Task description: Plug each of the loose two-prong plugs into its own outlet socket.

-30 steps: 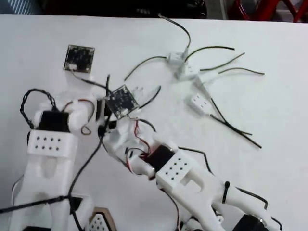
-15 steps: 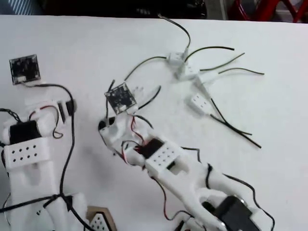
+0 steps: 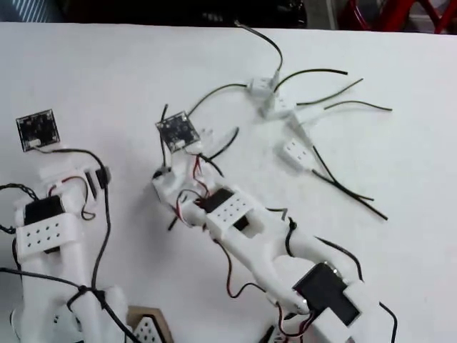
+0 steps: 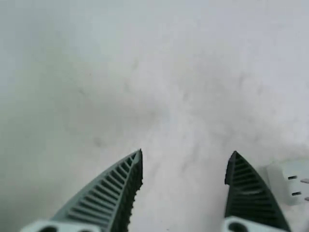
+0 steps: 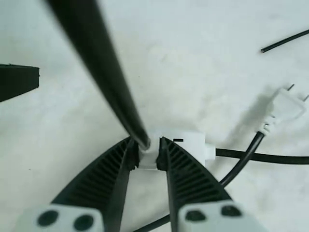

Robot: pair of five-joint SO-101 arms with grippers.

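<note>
**Right jaws closed on a white plug, left jaws wide over the bare counter**

In the right wrist view, the right gripper [image 5: 147, 142] has its jaws squeezed narrow on a white plug, at a white block [image 5: 188, 144] that lies on the counter [image 5: 203, 63]. A thick black cable [image 5: 96, 72] comes down to the plug between the jaws and ends there. A thinner black cord [image 5: 280, 157] leaves the block on its other end.

Near the block, but not touching it, lies a loose two-prong plug [image 5: 285, 107]. It is white and its two pins point away from the block. Its own cord crosses the thinner one, and I cannot see which lies on top. A dark shape [image 5: 17, 81] is cut off at the edge of this view and I cannot name it.

In the left wrist view, the left gripper [image 4: 186, 154] holds its jaws wide apart above the bare counter. Just beside one jaw is a white piece [image 4: 289, 181] with small slots. It is partly behind the jaw and cut off at the edge.

From above, the right arm [image 3: 235, 214] lies diagonally. A small circuit board [image 3: 176, 133] sits beside its tip and leaves the jaw tips in view. The left arm [image 3: 43, 229] is well apart, at the side. Farther back, white connector pieces [image 3: 295, 152] with black wires [image 3: 343, 189] lie spread on the counter. They are too small to tell plugs from sockets.
</note>
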